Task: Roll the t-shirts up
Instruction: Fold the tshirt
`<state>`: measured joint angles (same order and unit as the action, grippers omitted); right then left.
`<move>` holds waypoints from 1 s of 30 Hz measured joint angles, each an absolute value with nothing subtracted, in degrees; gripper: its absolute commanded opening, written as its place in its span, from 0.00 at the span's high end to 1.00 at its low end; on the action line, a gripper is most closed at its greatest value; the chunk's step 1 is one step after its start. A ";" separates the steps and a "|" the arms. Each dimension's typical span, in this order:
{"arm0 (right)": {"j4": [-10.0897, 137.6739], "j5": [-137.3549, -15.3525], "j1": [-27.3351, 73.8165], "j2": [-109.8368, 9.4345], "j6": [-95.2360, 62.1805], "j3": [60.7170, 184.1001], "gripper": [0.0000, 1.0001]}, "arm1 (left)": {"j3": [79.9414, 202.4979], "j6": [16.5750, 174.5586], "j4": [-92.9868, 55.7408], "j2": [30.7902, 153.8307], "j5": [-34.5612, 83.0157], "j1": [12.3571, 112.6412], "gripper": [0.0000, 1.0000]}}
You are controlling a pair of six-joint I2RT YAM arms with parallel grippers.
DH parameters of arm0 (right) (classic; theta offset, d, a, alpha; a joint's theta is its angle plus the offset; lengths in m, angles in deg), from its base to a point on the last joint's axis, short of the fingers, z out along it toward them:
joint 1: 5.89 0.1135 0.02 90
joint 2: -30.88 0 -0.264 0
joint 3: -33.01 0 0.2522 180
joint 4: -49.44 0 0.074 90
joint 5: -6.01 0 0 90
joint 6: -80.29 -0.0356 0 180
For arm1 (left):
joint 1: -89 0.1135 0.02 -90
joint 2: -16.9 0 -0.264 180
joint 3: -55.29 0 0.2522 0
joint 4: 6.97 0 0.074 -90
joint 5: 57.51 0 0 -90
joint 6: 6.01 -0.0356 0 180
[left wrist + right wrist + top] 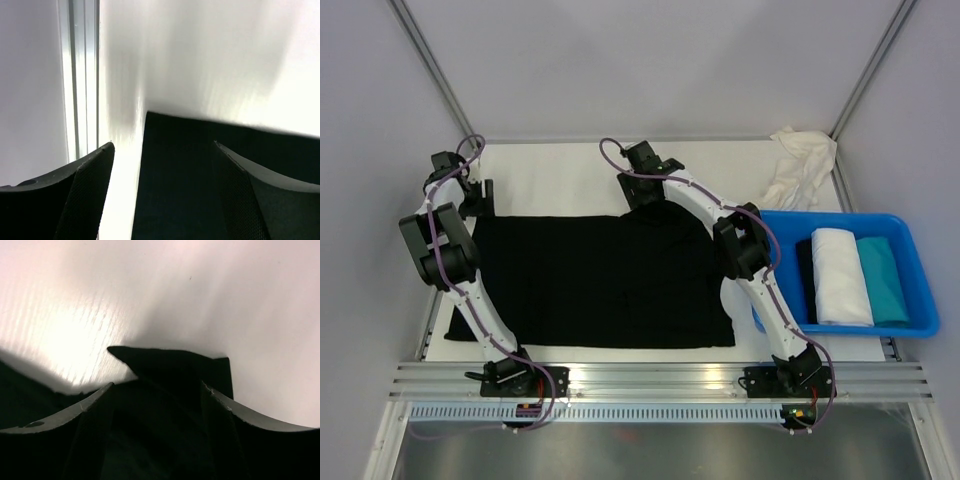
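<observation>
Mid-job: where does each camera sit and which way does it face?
Top external: above, behind the bases, looking down on table, black t-shirt, blue tub; left arm, right arm show.
Left wrist: on that wrist, facing down past the open left hand at the shirt's corner.
Right wrist: likewise, past the right hand at a shirt edge.
Shared: all see the black t-shirt.

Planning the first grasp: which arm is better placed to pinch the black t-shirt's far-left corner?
Left: the left gripper straddles the black t-shirt at that corner; the right gripper hovers farther right.
</observation>
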<state>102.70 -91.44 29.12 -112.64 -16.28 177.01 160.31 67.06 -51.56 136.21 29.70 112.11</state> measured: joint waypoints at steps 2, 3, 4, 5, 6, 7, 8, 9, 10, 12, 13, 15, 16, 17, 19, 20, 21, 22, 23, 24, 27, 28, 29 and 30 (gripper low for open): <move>101.11 -91.76 29.12 -114.39 -15.98 177.03 0.27 | 161.89 68.04 -51.51 139.14 30.51 112.11 0.17; 100.63 -91.94 29.12 -115.00 -15.84 177.03 0.28 | 162.39 68.46 -51.69 140.36 30.60 112.11 0.18; 100.04 -92.16 29.12 -115.62 -15.58 177.03 0.30 | 163.18 69.09 -51.95 141.00 30.31 112.11 0.18; 99.14 -92.29 29.12 -115.97 -15.32 177.27 0.32 | 163.77 69.46 -51.67 141.19 30.40 112.11 0.20; 98.57 -92.64 29.12 -116.08 -15.17 177.45 0.34 | 164.05 69.73 -51.62 141.37 30.16 112.11 0.20; 98.14 -93.03 29.12 -116.12 -14.84 177.45 0.40 | 164.12 69.90 -51.60 141.43 29.99 112.11 0.20; 97.85 -93.23 29.12 -116.21 -14.53 177.45 0.44 | 164.12 70.12 -51.71 141.61 29.66 112.09 0.22; 97.74 -93.43 29.12 -116.25 -14.34 177.45 0.47 | 164.12 70.47 -51.82 141.85 29.29 112.02 0.24; 97.63 -93.58 29.12 -116.29 -14.29 177.45 0.51 | 164.12 70.69 -51.73 141.89 29.07 112.00 0.26; 97.35 -93.80 29.12 -116.32 -14.10 177.45 0.61 | 164.12 71.08 -51.82 141.89 28.72 112.00 0.34; 97.28 -93.84 29.12 -116.32 -14.12 177.45 0.66 | 164.10 71.19 -51.88 141.89 28.35 111.98 0.36; 96.98 -93.86 29.07 -116.32 -13.96 177.45 0.74 | 163.88 71.41 -51.86 141.89 27.49 111.98 0.46; 96.95 -93.84 29.05 -116.32 -14.03 177.45 0.80 | 163.81 71.47 -51.84 141.89 27.19 111.98 0.48; 96.87 -93.82 29.03 -116.29 -13.96 177.42 0.82 | 163.70 71.61 -51.80 141.87 26.66 111.98 0.55; 96.54 -93.73 28.99 -116.29 -14.10 177.31 0.89 | 163.68 71.71 -51.80 141.87 26.29 111.98 0.62; 96.34 -93.51 28.96 -116.18 -14.12 177.07 0.91 | 163.68 71.71 -51.82 141.87 26.23 111.98 0.66; 96.08 -93.29 28.96 -115.92 -14.18 176.48 0.93 | 163.68 71.74 -51.82 141.87 26.18 111.98 0.69; 96.06 -92.92 28.92 -115.57 -14.27 175.92 0.98 | 163.68 71.71 -51.82 141.87 26.16 111.96 0.74; 95.99 -92.77 28.92 -115.18 -14.36 175.30 1.00 | 163.68 71.78 -51.84 141.85 26.16 111.92 0.79; 95.84 -92.60 28.88 -114.63 -14.51 174.63 1.00 | 163.66 71.74 -51.86 141.83 26.12 111.85 0.86; 95.71 -92.05 28.86 -112.71 -14.77 172.79 1.00 | 163.02 71.63 -51.77 141.35 25.99 111.59 0.98; 95.62 -91.83 28.81 -111.92 -14.99 172.07 0.99 | 162.52 71.61 -51.75 140.98 25.94 111.50 0.98; 95.67 -91.76 28.79 -111.18 -15.17 171.41 1.00 | 161.95 71.58 -51.91 140.54 25.79 111.50 0.98; 95.62 -91.68 28.70 -109.91 -15.54 170.36 1.00 | 161.36 71.54 -51.86 140.04 25.57 111.50 0.98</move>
<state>95.62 -91.68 28.70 -109.91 -15.54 170.36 161.36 71.54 -51.86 140.04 25.57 111.50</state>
